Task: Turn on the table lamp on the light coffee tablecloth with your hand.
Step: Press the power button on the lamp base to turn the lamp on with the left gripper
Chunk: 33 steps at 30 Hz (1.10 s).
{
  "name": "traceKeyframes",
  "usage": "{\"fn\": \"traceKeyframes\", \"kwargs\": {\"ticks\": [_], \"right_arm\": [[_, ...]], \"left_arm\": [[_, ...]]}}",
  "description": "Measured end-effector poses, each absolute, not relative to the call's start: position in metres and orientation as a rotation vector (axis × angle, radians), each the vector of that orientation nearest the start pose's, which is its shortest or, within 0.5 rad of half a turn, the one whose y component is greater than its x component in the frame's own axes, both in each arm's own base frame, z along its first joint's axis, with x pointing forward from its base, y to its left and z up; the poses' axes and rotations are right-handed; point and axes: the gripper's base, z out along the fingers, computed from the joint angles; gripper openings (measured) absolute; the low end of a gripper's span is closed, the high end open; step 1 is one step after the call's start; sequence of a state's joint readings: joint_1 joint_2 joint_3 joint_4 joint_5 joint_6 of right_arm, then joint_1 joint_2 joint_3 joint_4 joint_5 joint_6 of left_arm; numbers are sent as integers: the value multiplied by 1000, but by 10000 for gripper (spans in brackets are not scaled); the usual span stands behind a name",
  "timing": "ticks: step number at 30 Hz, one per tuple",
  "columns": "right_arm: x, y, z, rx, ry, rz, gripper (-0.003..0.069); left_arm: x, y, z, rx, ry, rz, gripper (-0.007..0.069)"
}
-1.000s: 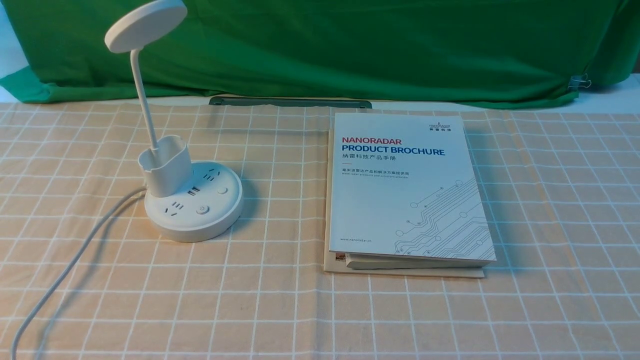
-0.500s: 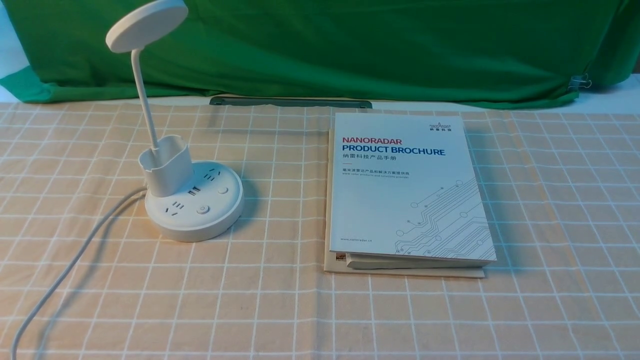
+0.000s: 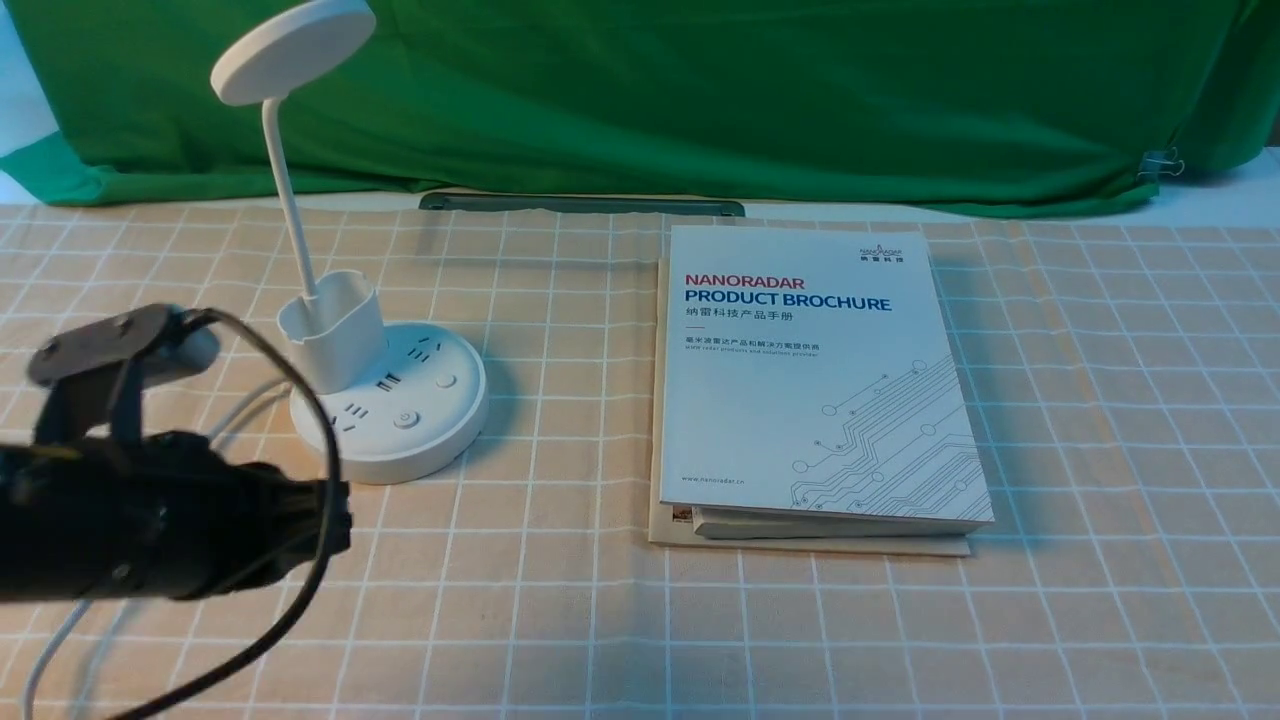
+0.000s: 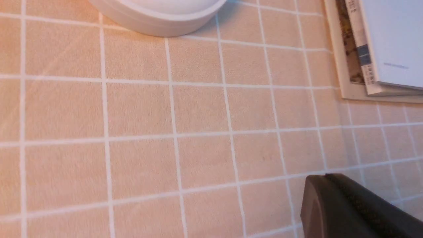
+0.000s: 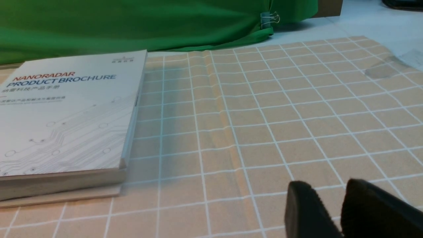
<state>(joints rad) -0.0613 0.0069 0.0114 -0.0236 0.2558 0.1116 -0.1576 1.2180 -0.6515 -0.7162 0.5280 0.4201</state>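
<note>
1 dark arm (image 3: 150,520) hovers beside the table lamp (image 3: 400,440).

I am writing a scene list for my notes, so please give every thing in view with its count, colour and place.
table lamp: one, white, left half of the tablecloth.
cord: one, white, from the lamp toward the near left.
tablecloth: one, beige with white grid, covering the table.
brochure stack: one, white brochure on top, right of the lamp.
backdrop cloth: one, green, behind the table.
binder clip: one, pale metal, on the backdrop's right end.
dark strip: one, grey, at the tablecloth's far edge.
left arm: one, black, near left.
right fingers: two, black, close together, over bare cloth.
</note>
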Motion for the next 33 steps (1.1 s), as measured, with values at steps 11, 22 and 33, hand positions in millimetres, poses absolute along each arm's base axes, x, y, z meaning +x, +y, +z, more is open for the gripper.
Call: {"fn": "traceKeyframes", "kwargs": {"ticks": [11,22,33], "right_arm": [[56,-4,186,135,1752,14,239],[56,-4,186,136,1752,15,239],[56,-4,186,136,1752,15,239]], "left_arm": [[322,-113,231,217,2489,-276,-4],[376,-126,201,259,2496,-176,-4],[386,-125,183,253,2491,-164,-4]]}}
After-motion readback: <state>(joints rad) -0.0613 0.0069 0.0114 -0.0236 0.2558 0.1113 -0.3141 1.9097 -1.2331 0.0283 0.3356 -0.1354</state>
